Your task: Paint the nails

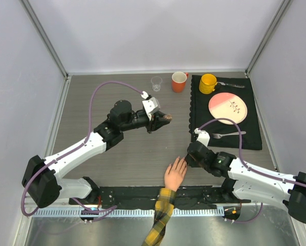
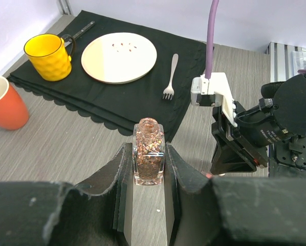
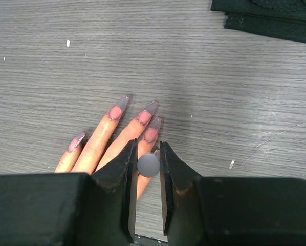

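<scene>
Grey wood-grain surface (image 1: 132, 154): the fake hand (image 1: 175, 173) lies at its near edge, sleeve (image 1: 160, 218) cut off; the right claw (image 1: 190, 157) sits just beside the fingertips. Left wrist: the left claw (image 2: 148, 159) is clamped on an uncapped glitter polish bottle (image 2: 149, 146). Right wrist: the claw pinches a round grey cap (image 3: 148, 165) over the pink nails (image 3: 144, 117), brush hidden.

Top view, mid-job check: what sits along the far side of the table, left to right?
The clear cup → orange mug → yellow mug → utensil lying on the black mat.
</scene>
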